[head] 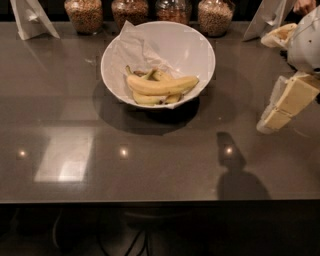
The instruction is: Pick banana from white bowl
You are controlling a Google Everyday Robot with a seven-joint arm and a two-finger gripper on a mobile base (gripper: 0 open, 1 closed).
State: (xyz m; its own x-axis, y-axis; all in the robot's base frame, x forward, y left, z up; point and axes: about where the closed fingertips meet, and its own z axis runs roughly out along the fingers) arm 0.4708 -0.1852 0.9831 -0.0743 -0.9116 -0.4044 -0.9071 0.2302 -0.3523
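The white bowl (pixel 195 45) stands at the back middle of the dark table, with crumpled white paper (pixel 132 47) rising past its left rim. The banana (pixel 162 85), long and plain yellow, lies across the top of shorter, partly greenish bananas (pixel 150 99) inside the bowl. My gripper (pixel 270 122) is cream-coloured and hangs at the right edge of the camera view, above the table. It is tilted down to the left, well to the right of the bowl and apart from it. It holds nothing that I can see.
Several jars of grains (pixel 83 14) stand in a row behind the bowl. White folded stands sit at the back left (pixel 30 17) and back right (pixel 267 17). The table's front edge (pixel 160 201) runs across the lower part of the view.
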